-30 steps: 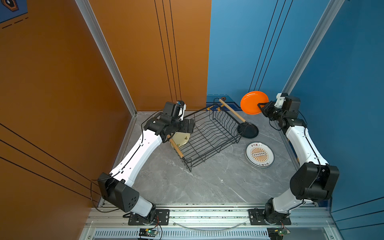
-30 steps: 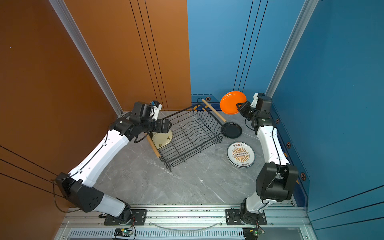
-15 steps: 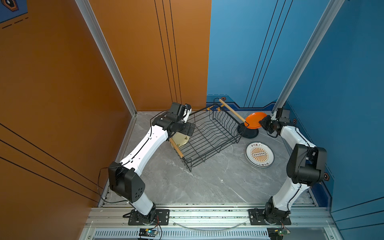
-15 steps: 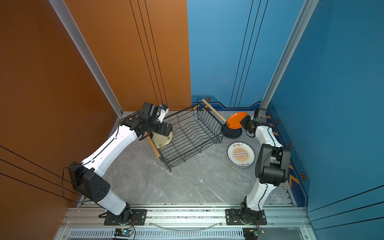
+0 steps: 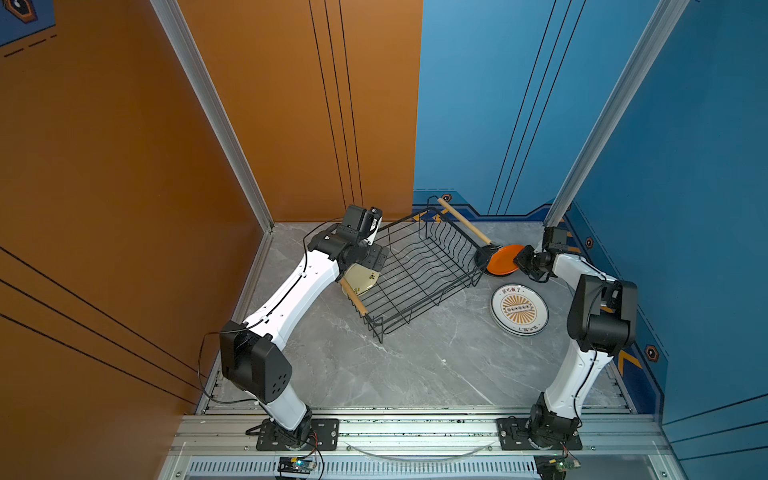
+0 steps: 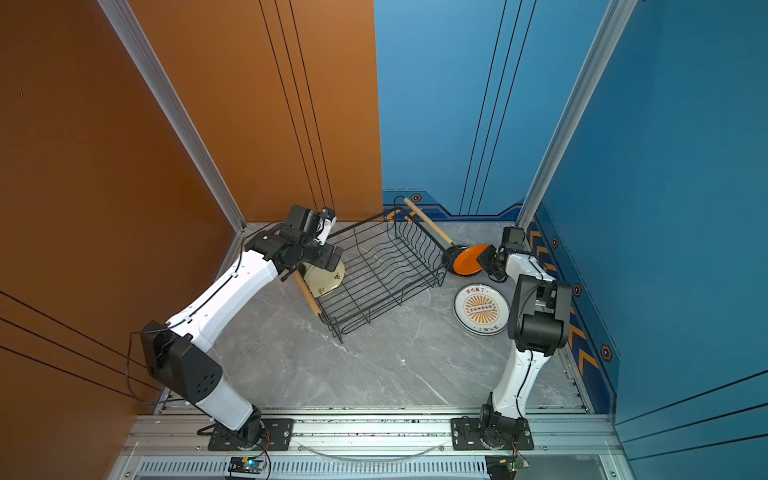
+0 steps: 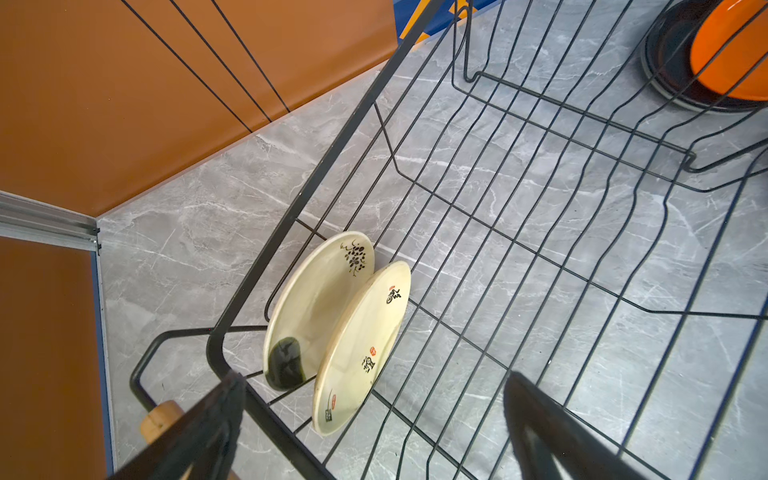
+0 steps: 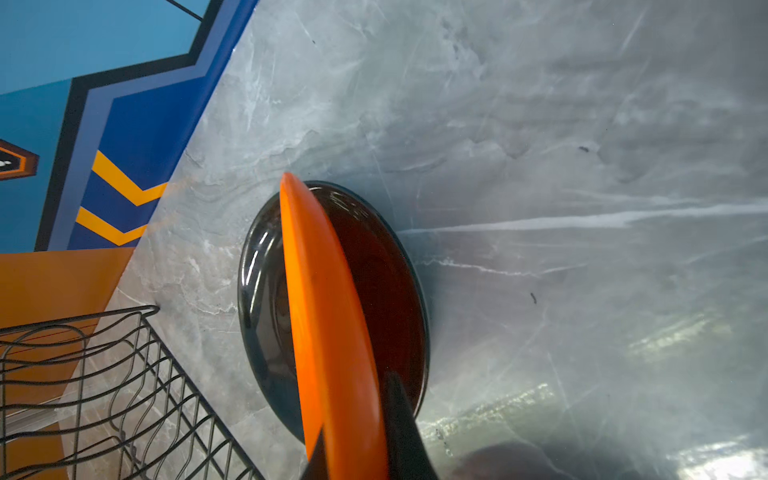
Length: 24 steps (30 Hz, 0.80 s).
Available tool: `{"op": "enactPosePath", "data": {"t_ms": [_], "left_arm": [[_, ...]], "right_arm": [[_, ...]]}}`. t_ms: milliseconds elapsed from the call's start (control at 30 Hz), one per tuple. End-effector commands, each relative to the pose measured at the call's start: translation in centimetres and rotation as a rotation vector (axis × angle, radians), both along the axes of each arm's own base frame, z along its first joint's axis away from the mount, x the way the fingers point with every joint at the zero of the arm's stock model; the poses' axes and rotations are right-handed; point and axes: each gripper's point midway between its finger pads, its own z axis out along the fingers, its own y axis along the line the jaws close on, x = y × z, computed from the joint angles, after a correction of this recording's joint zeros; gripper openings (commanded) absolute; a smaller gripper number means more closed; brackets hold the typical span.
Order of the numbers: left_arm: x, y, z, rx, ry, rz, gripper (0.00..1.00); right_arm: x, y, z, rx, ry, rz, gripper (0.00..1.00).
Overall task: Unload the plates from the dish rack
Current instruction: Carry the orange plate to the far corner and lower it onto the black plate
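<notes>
Right gripper (image 8: 357, 440) pinches the plain orange round plate (image 8: 328, 311) tilted over the black plate (image 8: 262, 299) beside the black wire dish rack (image 5: 419, 303), while the wide-open left gripper (image 7: 374, 384) hovers above two upright cream plates (image 7: 316, 307) inside.

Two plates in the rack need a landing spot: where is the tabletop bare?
Bare: the near stretch of grey marble tabletop between the black wire dish rack, the white round sunburst plate and the front rail. Crowded: the far right corner, where the right gripper holds an orange plate over a black plate.
</notes>
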Motion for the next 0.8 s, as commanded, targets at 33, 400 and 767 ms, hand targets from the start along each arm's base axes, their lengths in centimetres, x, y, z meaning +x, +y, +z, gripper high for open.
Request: {"op": "enactPosePath", "data": {"t_ms": [33,400,767], "left_arm": [[1.0,0.2,0.7,0.016,-0.038,0.044,0.98],[1.2,0.5,1.5,0.008,-0.077,0.058,0.98],[0.9,1.2,1.7,0.040,-0.092,0.080,0.98]], "right_arm": [[0.9,-0.2,0.7,-0.028,-0.016,0.017,0.00],[1.0,-0.1,-1.1,-0.014,0.024,0.019,0.04],[0.7,0.4,-2.0,-0.043,0.079,0.040,0.24]]}}
